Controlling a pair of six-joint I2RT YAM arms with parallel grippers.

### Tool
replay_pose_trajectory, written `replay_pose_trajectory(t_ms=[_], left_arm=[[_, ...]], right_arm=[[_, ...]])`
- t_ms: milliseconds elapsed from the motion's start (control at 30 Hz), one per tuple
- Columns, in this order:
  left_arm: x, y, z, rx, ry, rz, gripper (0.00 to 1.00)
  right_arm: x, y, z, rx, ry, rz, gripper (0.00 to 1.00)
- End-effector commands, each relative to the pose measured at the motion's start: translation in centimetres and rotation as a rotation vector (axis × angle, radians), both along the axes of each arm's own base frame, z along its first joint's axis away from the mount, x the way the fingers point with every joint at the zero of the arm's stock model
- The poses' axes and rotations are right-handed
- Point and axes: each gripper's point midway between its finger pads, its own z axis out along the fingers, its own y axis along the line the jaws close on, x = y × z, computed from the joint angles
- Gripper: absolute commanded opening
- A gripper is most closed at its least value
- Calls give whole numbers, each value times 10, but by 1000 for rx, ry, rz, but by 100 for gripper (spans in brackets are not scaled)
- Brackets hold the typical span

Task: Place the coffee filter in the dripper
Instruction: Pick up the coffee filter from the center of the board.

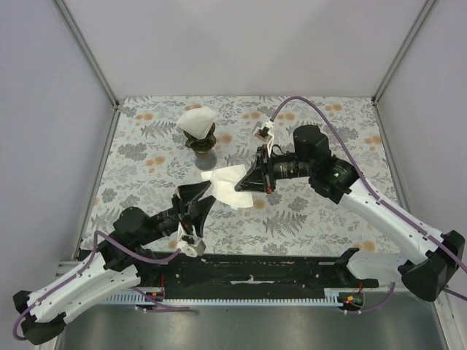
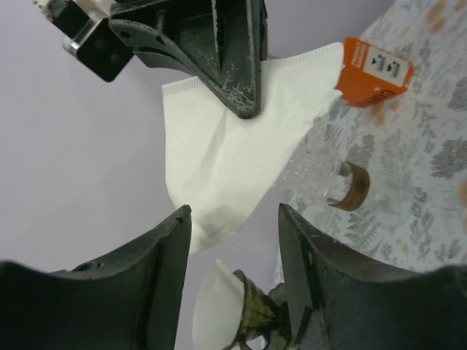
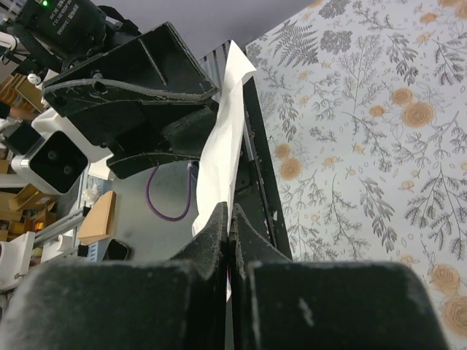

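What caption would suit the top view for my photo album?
Right gripper pinches a filter, left gripper open beside it, dripper behind.

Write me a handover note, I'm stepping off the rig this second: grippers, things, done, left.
Right gripper: shut on the held filter, lifted off the table, mid-table.
Left gripper: open, close to its lower tip, not pinching.
Dripper: slightly left of centre, a second filter already standing in it.
Left: the held filter is not yet in the dripper; probably carry it there.
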Motion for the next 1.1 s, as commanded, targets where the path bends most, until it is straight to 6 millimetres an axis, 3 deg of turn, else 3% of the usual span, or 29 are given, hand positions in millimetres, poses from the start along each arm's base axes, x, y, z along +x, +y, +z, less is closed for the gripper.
replay_pose_trajectory(t_ms=[0,233,400,500,600,733,833,967,1067], left_arm=[[-25,-6,-25,46,193,-127,59],[-55,0,-24,191,336,-237,52],[-46,-4,-4,212,517,-175,51],[-39,-5,12,218,649,-118,58],[-16,-9,23,122,882,51,60],[-39,-23,49,28,1076,-87,69],[-40,-31,63,-62,1202,-113,73],[-43,-42,60,-100,1302,-150,75],[-48,-45,50,-86,1337,-172,75]], right_arm=[[-12,-16,3,-37,-16,3,0],[-21,-26,5,-82,-15,9,0],[-26,-29,13,-105,-3,32,0],[-35,-27,24,-100,26,88,0],[-32,-36,20,-197,1,68,0],[-32,-45,17,-253,-106,60,0],[-41,-45,10,-285,-182,104,0],[-65,-33,9,-286,-269,216,0],[-71,-29,16,-272,-308,251,0]])
